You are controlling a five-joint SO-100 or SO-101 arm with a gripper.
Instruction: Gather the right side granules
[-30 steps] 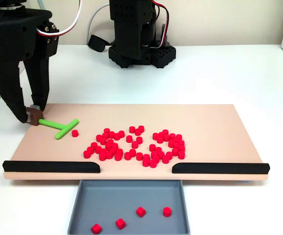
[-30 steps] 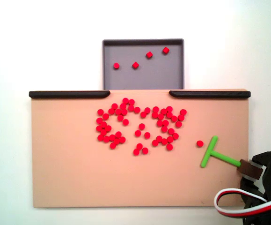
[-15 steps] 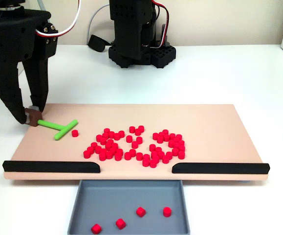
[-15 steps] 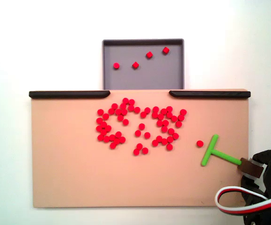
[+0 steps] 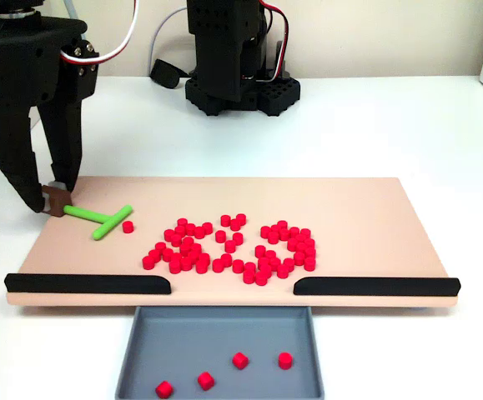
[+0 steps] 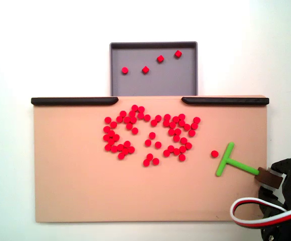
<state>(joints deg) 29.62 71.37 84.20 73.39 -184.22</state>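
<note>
Granules (image 5: pixel 228 246) — small bright red matte plastic pellets — lie in one loose cluster of several dozen near the middle of the flat tan rectangular board (image 5: pixel 358 208), too many and too overlapped to count exactly. One more red pellet (image 6: pixel 214 153) sits apart, just beside the crossbar of the single green T-shaped plastic stick (image 6: pixel 229 161). Four further pellets rest in the grey rectangular tray (image 5: pixel 141 350), which sits against the board's edge between two black rails (image 5: pixel 88 283). The black two-finger gripper (image 5: pixel 51 200) is clamped on the brown block (image 5: pixel 57 199) at the stick's handle end — at the board's left edge in the front fixed view
</note>
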